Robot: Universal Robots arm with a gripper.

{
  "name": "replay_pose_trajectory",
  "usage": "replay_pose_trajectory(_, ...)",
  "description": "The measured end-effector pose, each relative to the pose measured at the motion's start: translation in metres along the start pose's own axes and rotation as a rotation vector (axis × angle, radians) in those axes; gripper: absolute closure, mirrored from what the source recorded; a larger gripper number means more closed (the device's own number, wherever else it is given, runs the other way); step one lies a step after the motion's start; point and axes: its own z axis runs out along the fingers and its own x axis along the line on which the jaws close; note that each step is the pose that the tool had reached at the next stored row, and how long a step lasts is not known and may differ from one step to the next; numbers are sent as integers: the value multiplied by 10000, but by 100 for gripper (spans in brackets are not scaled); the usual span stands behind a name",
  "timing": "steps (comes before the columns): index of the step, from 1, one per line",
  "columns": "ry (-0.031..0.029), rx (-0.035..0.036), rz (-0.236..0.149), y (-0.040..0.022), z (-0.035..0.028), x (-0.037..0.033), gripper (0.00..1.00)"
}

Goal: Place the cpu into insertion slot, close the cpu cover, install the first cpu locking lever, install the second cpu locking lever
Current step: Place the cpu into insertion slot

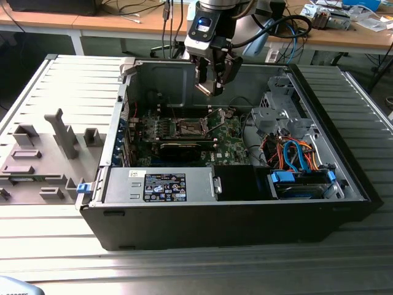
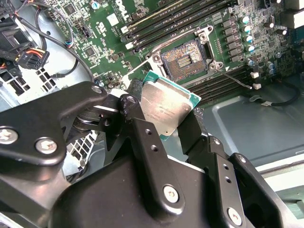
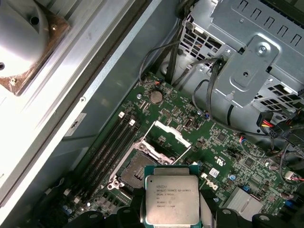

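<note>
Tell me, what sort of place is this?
Probably a robotics lab or test workshop: an open desktop computer case lies on a ribbed metal table, the gripper holds the cpu above its motherboard, and wooden desks strewn with cables stand behind.

The cpu (image 3: 171,198) hangs above the bare insertion slot (image 3: 134,171), cpu cover (image 3: 173,134) raised.

Even, bright room light outside; dimmer within the computer case (image 1: 215,224).
The ribbed counter (image 1: 202,270) carried a soft sheen along its front edge, while the case's inside lay in shade. In the first wrist view the case wall (image 3: 28,133) washed out to near white; the cpu (image 3: 171,198) caught mild glare in both wrist views.
</note>
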Motion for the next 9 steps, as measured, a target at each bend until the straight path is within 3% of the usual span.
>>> replay_pose_trajectory(9, -2, 2, 109, 0, 0, 0, 45)
